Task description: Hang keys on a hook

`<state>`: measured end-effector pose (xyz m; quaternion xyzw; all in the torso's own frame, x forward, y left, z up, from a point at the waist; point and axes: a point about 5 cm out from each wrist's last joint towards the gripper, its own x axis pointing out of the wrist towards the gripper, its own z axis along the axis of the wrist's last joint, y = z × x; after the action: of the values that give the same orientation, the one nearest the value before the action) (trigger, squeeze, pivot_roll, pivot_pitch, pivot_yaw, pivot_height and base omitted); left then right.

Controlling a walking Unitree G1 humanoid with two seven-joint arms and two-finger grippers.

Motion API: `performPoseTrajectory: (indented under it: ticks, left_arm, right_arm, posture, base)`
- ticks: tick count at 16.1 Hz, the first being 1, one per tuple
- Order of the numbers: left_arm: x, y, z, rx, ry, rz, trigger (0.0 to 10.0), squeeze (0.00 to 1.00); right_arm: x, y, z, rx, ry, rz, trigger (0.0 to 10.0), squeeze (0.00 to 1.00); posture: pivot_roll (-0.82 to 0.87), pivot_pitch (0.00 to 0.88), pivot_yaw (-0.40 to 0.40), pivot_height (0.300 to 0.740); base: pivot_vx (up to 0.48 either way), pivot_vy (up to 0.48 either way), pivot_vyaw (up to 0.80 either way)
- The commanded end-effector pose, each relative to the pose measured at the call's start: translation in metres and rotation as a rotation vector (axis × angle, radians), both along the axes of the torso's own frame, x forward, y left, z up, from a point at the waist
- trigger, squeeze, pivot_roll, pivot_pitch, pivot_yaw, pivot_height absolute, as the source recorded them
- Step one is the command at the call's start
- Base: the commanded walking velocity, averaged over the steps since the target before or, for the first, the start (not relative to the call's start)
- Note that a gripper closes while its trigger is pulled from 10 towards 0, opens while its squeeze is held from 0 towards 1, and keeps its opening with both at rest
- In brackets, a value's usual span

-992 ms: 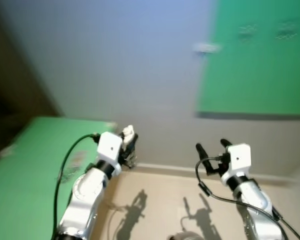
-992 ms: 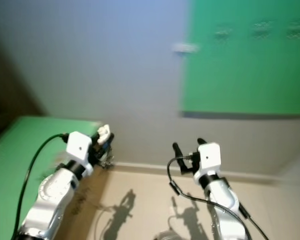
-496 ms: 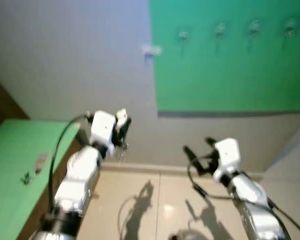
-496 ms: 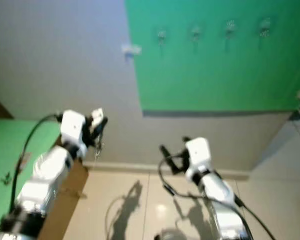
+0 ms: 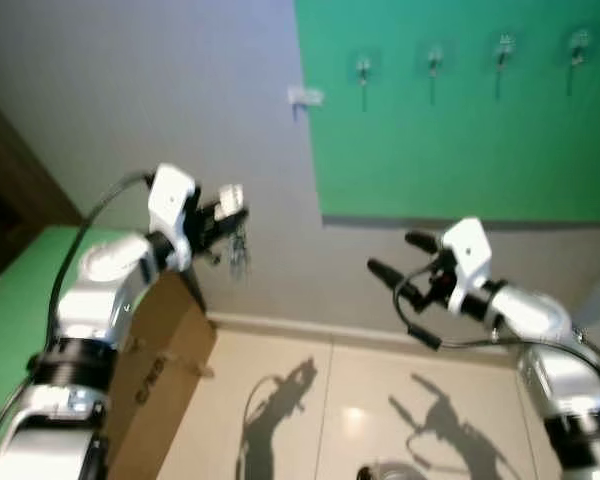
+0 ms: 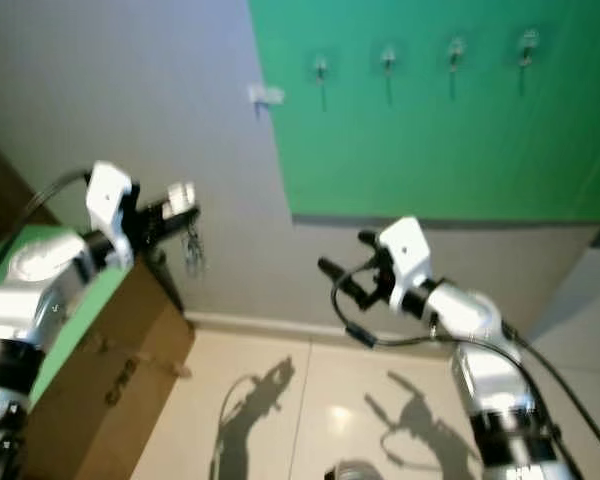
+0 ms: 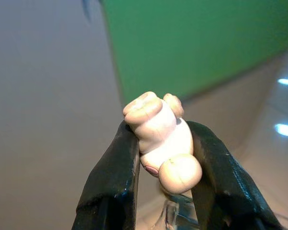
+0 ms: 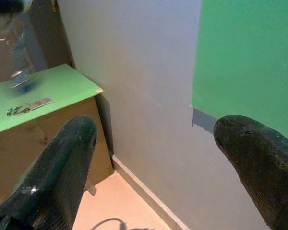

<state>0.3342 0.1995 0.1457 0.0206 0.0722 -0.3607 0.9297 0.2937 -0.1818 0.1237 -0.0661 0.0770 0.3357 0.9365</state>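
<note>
Left gripper (image 7: 162,143) raised at left of the eye frame, jaws clenched on a pale rubbery charm (image 7: 161,139). The keys (image 5: 239,250) dangle below it on a ring, free in the air, in front of the grey wall (image 5: 160,90).

Right gripper (image 5: 400,262) out at centre right, jaws released, nothing between them.

Hooks (image 5: 363,72): a row of four on the green panel (image 5: 460,140), upper right of the frame, well above and to the right of the keys. I judge the nearest one, leftmost in the row, the likely target.

Handling, my read: bunch looks light. The charm seems soft and will squash a little, so the hold should be secure, not slippery. The keys hang loose, so I expect them to swing with any quick arm move. Grip on the charm is the right place: it leaves the ring below free to go over a hook. Ring detail is too blurred to judge its opening.

Green-topped surface (image 8: 43,96) and a cardboard box (image 5: 155,360) sit lower left.
</note>
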Motion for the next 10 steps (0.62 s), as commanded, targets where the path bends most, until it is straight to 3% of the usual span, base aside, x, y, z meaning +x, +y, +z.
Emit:
performPoseTrajectory:
  ticks: [1, 5, 10]
  left_arm:
    - [-0.004, 0.008, -0.002, -0.045, 0.065, -0.043, 0.0, 0.00]
    - [-0.009, 0.004, -0.002, -0.142, 0.128, -0.161, 0.0, 0.00]
    - [-0.011, -0.002, 0.006, -0.131, 0.135, -0.271, 0.0, 0.00]
  right_arm:
    - [0.002, 0.001, 0.000, 0.007, 0.015, 0.011, 10.0, 0.00]
    - [-0.005, 0.012, -0.003, 0.052, 0.088, 0.107, 10.0, 0.00]
    - [-0.013, 0.023, 0.006, 0.111, 0.195, 0.295, 10.0, 0.00]
  posture:
    - [-0.28, 0.000, 0.151, 0.740]
    - [-0.28, 0.000, 0.145, 0.740]
    - [-0.28, 0.000, 0.148, 0.740]
  base:
    - [0.000, 0.000, 0.00]
    - [0.000, 0.000, 0.00]
    - [0.000, 0.000, 0.00]
